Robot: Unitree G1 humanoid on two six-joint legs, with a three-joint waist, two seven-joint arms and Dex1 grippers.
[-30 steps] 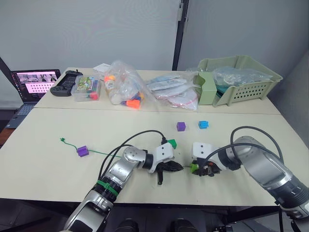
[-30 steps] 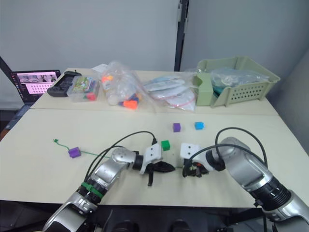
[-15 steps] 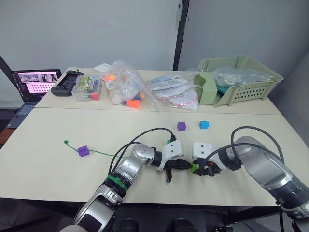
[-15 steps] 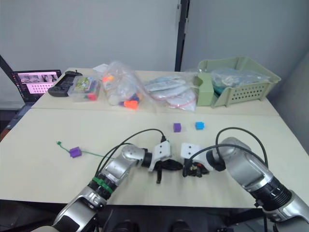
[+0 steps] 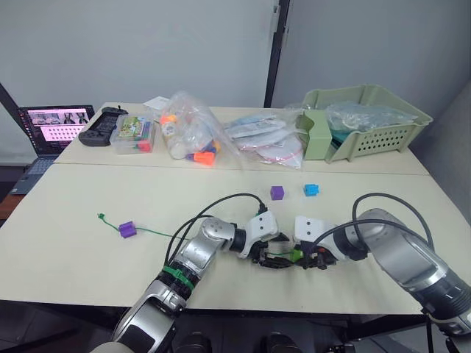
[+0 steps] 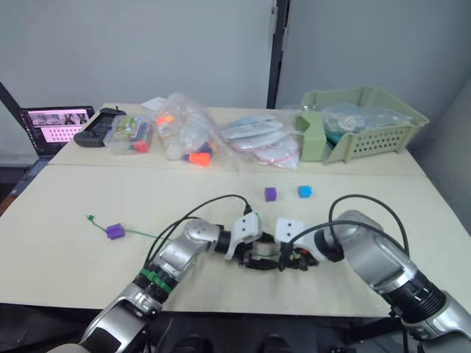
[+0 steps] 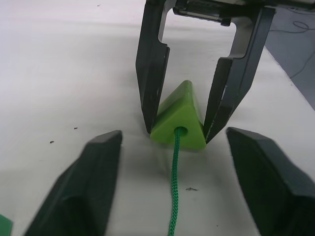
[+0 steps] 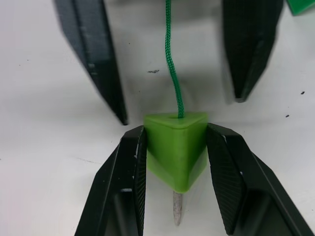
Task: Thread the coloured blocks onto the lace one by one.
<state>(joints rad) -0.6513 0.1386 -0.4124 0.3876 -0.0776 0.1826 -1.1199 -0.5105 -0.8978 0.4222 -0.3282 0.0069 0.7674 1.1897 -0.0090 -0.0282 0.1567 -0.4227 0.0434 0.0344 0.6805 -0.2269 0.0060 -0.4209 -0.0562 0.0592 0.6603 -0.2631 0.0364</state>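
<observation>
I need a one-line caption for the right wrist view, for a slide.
Right end effector grips a lime green block with the lace through it, pale tip emerging.

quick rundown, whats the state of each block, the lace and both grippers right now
lime green block: clamped in the right gripper, lace run through its hole
lace: threaded through the lime block, pale tip out the far side
purple block on lace: strung near the knotted end
loose purple block: unthreaded
blue block: unthreaded
right gripper: shut on the lime block
left gripper: open
</observation>
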